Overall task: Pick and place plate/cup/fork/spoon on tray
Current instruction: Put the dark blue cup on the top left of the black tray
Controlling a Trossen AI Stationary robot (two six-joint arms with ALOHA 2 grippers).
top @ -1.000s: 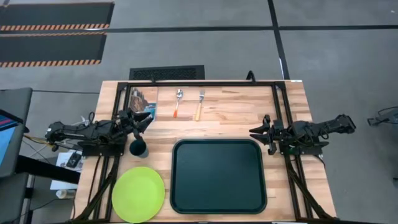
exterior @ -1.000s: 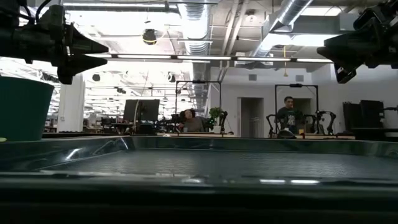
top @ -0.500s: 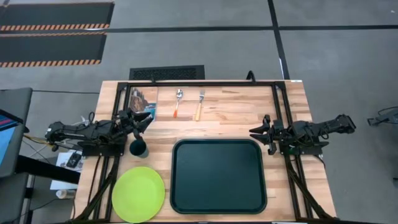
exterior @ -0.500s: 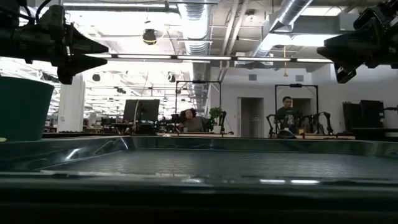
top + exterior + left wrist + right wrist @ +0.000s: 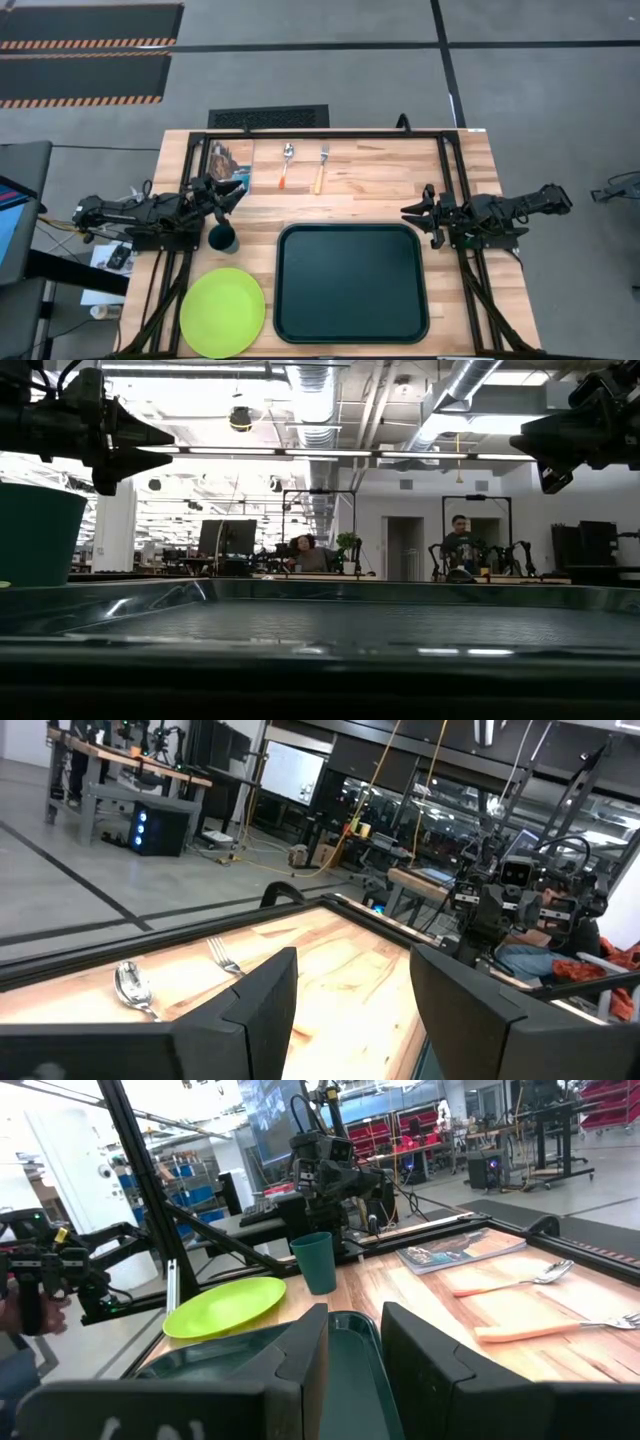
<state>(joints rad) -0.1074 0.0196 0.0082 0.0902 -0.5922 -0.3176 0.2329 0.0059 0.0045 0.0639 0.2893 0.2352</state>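
Note:
The dark green tray (image 5: pixel 352 283) lies at the table's near middle, and the lime-green plate (image 5: pixel 222 312) lies left of it. The dark teal cup (image 5: pixel 222 238) stands upright just beyond the plate. The spoon (image 5: pixel 286 165) and the fork (image 5: pixel 321 168) lie side by side near the far edge. My left gripper (image 5: pixel 238 189) hovers open just beyond the cup, fingers pointing right. My right gripper (image 5: pixel 410 214) hovers open off the tray's far right corner, fingers pointing left. Both are empty.
A booklet (image 5: pixel 230 163) lies at the far left, left of the spoon. A black frame rail (image 5: pixel 330 134) runs along the table's far edge. People sit at desks in the room beyond the table (image 5: pixel 462 545).

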